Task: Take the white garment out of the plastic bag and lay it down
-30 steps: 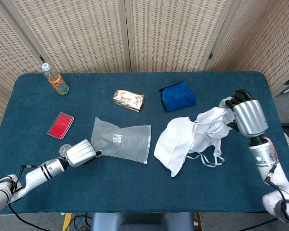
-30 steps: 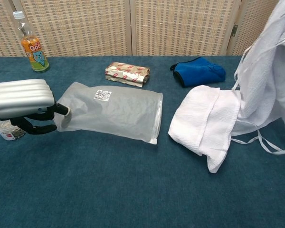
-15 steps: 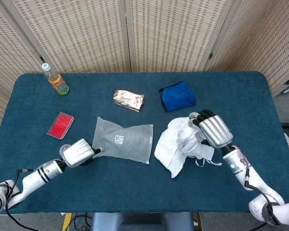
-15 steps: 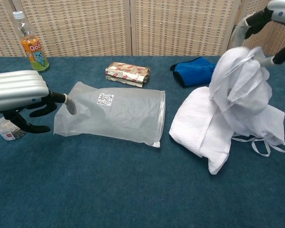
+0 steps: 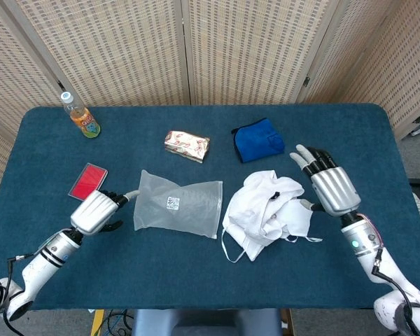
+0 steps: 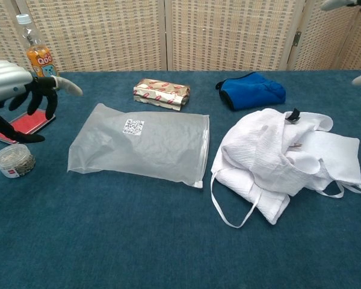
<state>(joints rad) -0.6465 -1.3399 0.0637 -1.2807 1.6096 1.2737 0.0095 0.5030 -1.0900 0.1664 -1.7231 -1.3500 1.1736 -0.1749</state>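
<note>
silver shell of my right hand (image 5: 330, 187) sits at the right side of the table, fingers spread, holding nothing. white garment (image 5: 267, 212) lies just left of it, well below the hand and not touching it, bunched in a heap w/ straps trailing toward the near edge. it's fully out of the plastic bag (image 5: 176, 204), which lies flat further left, long axis running left-right. my left hand (image 5: 94, 212) is left of the bag, fingers apart, empty. right hand's much nearer the cloth, so any flattening looks like its job.
</note>
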